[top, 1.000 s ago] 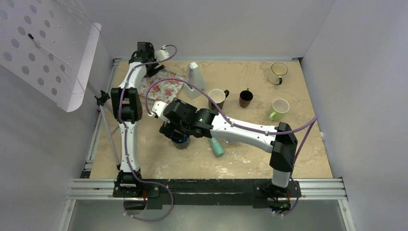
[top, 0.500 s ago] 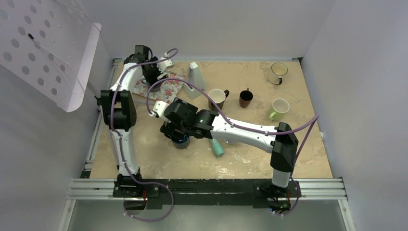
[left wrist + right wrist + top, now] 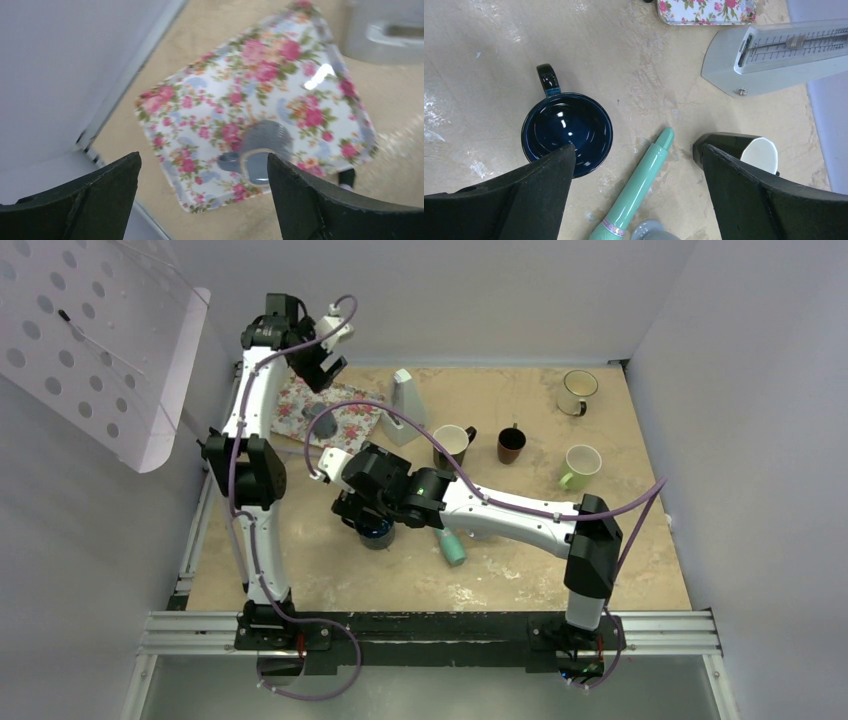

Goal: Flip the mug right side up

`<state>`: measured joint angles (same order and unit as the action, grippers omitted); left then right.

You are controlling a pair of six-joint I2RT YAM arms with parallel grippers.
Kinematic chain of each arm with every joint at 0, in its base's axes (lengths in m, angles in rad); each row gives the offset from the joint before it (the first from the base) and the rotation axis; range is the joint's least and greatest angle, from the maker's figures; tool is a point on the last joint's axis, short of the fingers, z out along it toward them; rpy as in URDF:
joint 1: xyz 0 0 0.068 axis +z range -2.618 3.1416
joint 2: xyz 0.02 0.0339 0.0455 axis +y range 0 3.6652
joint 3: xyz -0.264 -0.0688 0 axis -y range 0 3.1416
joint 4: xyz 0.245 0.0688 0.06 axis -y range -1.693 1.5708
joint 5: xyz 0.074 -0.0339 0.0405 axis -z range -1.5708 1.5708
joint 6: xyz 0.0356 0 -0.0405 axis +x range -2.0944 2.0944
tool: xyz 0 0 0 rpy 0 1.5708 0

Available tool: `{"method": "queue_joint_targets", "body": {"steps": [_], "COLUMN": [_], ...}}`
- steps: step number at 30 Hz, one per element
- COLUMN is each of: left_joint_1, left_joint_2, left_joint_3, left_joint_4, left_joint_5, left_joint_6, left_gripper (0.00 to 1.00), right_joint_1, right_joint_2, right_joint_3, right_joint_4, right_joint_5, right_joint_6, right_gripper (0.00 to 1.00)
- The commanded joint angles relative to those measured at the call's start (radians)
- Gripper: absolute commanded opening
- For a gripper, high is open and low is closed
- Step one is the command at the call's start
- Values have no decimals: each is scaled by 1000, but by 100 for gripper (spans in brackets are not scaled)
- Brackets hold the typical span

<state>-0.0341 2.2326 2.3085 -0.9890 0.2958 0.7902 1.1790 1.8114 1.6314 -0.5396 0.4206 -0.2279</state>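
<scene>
Mug [image 3: 569, 127]: plain grey-blue, on the floral tray

We're looking into a robotics lab test cell here. Plain white walls [image 3: 480, 290] are boxing in the worn beige table [image 3: 640, 570] on three sides. An aluminium rail [image 3: 430, 630] is running along 6 o'clock, carrying the left arm [image 3: 247, 400] and the right arm [image 3: 510, 515], bolted side by side, with purple cables [image 3: 642, 508] trailing off them. A white perforated panel [image 3: 90, 340] is hanging in at 10 o'clock and a tripod [image 3: 222, 502] is standing at 9. Props are lying scattered like test pieces: a blue mug [image 3: 566, 132] near the centre, a floral tray [image 3: 340, 415] at 11, a metronome [image 3: 404, 407] at 12, a cream mug [image 3: 577, 392] at 1, a green mug [image 3: 580, 467] at 2.
</scene>
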Motion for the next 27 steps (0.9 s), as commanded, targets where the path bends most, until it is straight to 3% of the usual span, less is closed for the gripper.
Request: {"method": "queue_joint_targets", "body": {"steps": [1,8,16,23,27], "left_joint_1": [20,82,90,95,93], "left_joint_2": [103,87,77,113,105], "left_joint_3": [190,132,-7,-50,-84], "left_joint_4": [-32,89,82,40,-11], "left_joint_5": [-219,-397,-423,-302,-334], "left_joint_6": [-237,-803,-1380,-1599,-1652], "left_gripper": [99,85,76,72,71], "right_joint_1": [-1,-1,-1,-1,-1], "right_joint_2": [-37,-13,7,2,3], "right_joint_3": [1,20,47,40,40], "right_joint_4": [45,41,30,11,7], "right_joint_5": [-9,-34,-37,-36,-37], "right_joint_6": [9,6,13,37,40], "right_gripper": [99,99,99,99,99]}}
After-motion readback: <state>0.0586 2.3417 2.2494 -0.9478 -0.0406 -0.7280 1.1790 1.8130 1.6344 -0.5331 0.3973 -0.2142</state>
